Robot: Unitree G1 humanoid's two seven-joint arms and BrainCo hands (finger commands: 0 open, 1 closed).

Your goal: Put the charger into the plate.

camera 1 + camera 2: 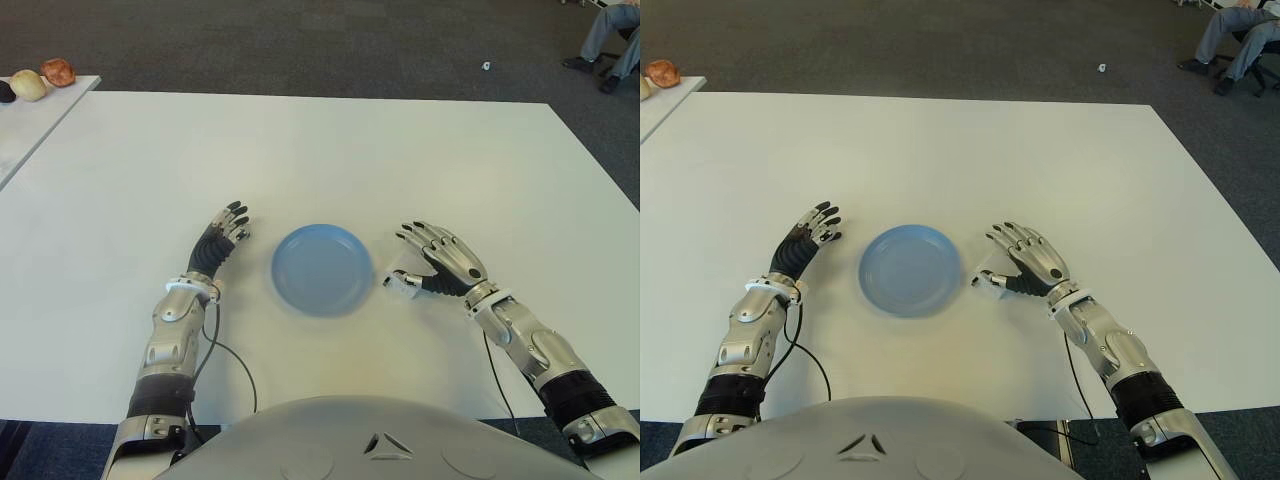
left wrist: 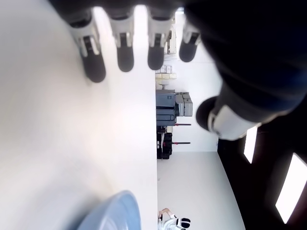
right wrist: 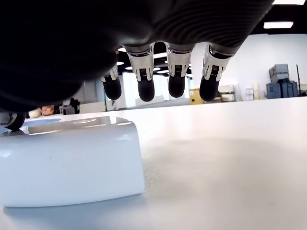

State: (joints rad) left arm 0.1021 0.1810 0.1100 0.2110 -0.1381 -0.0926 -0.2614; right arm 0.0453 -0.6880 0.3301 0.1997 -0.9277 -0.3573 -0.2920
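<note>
The right hand (image 1: 441, 258) hovers with its four fingers (image 3: 176, 76) stretched out and relaxed, holding nothing. The thumb seems to touch the one white charger (image 1: 401, 283), but this is hard to confirm. The charger lies on the white table (image 1: 400, 150), just beside the right edge of the one blue plate (image 1: 322, 269). The left hand (image 1: 222, 237) shows left of the plate, fingers also spread and empty. Only the right wrist view shows the charger close: a smooth white block (image 3: 72, 160) flat on the table under the palm.
</note>
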